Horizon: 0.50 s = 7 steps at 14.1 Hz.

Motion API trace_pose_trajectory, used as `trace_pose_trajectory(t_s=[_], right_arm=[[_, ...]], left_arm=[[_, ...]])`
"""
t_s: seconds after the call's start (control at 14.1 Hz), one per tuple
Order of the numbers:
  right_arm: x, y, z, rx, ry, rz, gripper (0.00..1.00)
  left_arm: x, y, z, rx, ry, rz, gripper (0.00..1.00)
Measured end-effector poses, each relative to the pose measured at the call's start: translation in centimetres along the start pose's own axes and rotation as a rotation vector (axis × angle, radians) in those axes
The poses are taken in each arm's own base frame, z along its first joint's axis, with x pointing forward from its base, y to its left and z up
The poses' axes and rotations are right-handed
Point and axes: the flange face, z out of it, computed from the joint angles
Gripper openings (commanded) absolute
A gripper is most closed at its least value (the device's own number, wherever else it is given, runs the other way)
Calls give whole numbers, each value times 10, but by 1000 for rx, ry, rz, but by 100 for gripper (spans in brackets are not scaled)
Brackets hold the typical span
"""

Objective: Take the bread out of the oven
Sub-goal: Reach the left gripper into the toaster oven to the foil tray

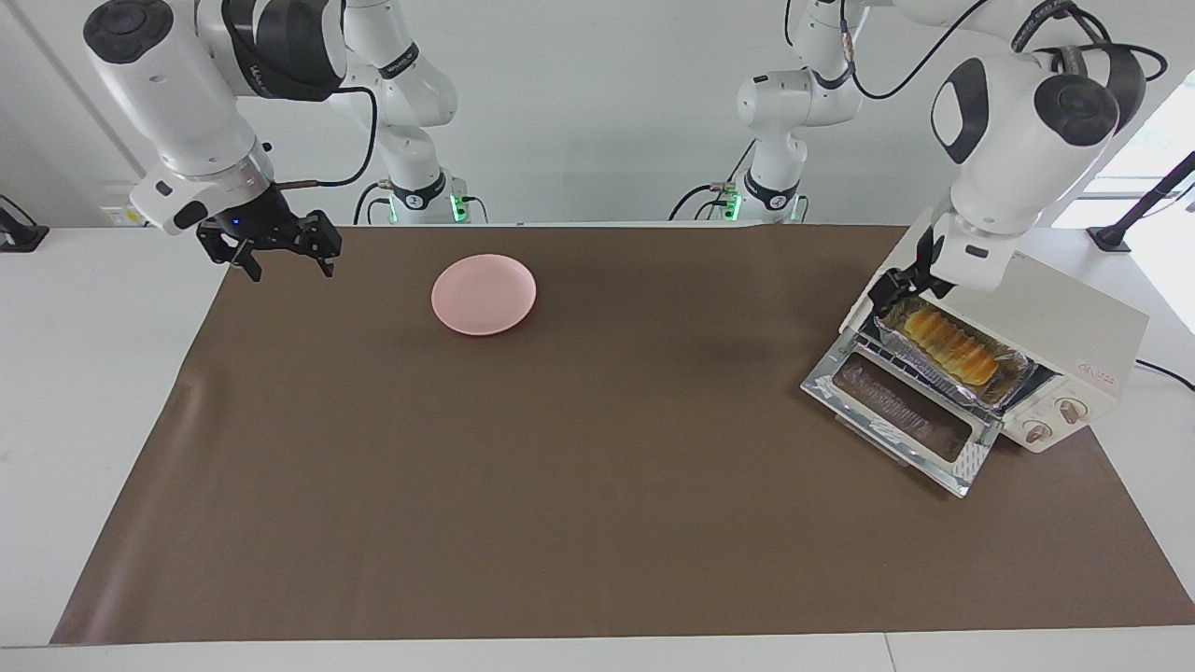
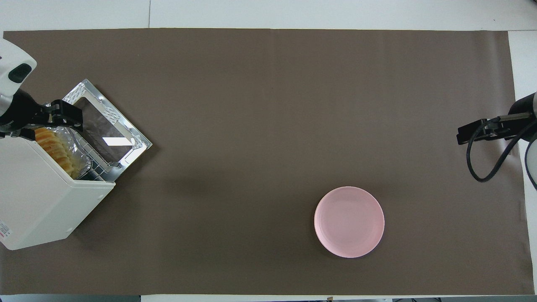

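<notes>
The cream-white oven [image 1: 1083, 327] stands at the left arm's end of the table with its glass door [image 1: 906, 420] dropped open. The golden ridged bread [image 1: 950, 345] lies in a crinkled foil tray [image 1: 1013, 378] on the wire rack, partly out of the oven's mouth. My left gripper [image 1: 892, 291] is in the air near the end of the tray and bread that is farther from the robots. In the overhead view the left gripper [image 2: 58, 119] is at that same end of the bread [image 2: 54, 151], by the oven [image 2: 42, 201]. My right gripper [image 1: 289, 269] is open and empty, and waits in the air over the right arm's end of the table.
A round pink plate [image 1: 484, 294] lies on the brown mat, toward the right arm's end; it also shows in the overhead view [image 2: 349, 221]. The open oven door [image 2: 110, 130] juts out over the mat. A black cable hangs by the right gripper [image 2: 472, 133].
</notes>
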Motion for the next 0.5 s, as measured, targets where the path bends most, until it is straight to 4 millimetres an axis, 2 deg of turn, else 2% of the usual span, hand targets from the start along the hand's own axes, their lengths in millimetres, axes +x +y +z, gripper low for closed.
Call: trace_pose_trajectory(t_s=[0.14,0.21,0.35,0.5], right_arm=[[0,0,0,0,0,0,100],[0,0,0,0,0,0,100],[0,0,0,0,0,0,100],[0,0,0,0,0,0,100]], left_arm=[[25,27,21,46,13,-61,100],[36,33,31,69,30,-89,100],[55,31,54,124,86,-143,100],[66,13,82,169,94,-202,100]])
